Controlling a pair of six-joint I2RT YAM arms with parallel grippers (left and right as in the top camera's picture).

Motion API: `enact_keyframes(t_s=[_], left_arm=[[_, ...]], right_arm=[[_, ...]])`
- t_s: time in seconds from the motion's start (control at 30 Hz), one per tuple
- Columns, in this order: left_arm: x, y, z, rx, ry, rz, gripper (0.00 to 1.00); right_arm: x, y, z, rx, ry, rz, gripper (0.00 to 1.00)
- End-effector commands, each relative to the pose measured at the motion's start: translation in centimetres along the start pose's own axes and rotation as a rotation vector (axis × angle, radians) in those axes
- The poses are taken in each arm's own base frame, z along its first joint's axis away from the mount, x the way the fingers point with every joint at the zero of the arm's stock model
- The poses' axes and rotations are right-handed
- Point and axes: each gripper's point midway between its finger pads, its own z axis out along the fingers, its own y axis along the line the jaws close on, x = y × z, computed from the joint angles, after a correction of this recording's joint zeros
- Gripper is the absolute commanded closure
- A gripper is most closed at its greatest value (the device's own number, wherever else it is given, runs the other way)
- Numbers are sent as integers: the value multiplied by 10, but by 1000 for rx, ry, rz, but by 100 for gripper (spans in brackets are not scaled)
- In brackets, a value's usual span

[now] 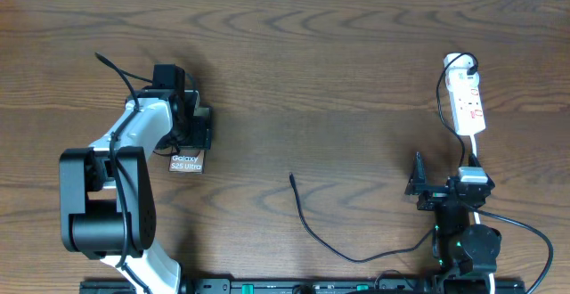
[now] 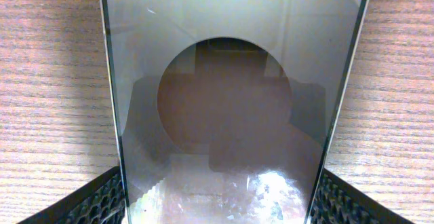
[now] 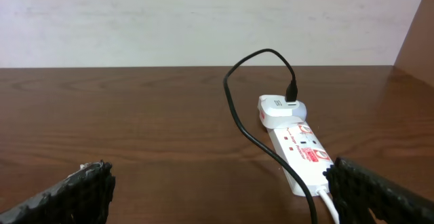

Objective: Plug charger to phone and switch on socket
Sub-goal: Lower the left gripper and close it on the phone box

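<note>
The phone (image 1: pixel 186 161) lies on the table at the left, its "Galaxy" lettering showing below my left gripper (image 1: pixel 191 132). In the left wrist view the phone (image 2: pixel 224 102) fills the space between my left gripper's (image 2: pixel 217 200) fingers, which press on its two long edges. The socket (image 1: pixel 468 105) is a white strip at the far right, also in the right wrist view (image 3: pixel 302 153). The charger cable (image 1: pixel 307 227) runs from a white adapter (image 3: pixel 279 108) in the socket to a free plug tip (image 1: pixel 291 176) at mid-table. My right gripper (image 1: pixel 443 185) is open and empty, just short of the socket (image 3: pixel 218 171).
The socket's white cord (image 3: pixel 329 207) runs back under my right arm. The charger cable (image 3: pixel 237 115) loops up over the socket's left side. A pale wall stands behind the table's far edge.
</note>
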Motion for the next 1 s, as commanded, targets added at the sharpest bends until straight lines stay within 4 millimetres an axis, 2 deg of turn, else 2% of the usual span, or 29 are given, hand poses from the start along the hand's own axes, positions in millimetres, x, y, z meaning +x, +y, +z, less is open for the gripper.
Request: enact_keyframes(t_s=[0.0,0.2,0.5,0.97], left_arm=[[31,-10,23,55,111,-1,30],[27,-10,20,55,104,-1,43],[22,-14,16,78,94,-1,54],[17,-14,13,81,87,-1,80]], right_arm=[[1,0,0,2,2,-15,1],[1,0,0,2,1,-15,1],[1,0,0,2,1,-15,1],[1,0,0,2,1,-15,1]])
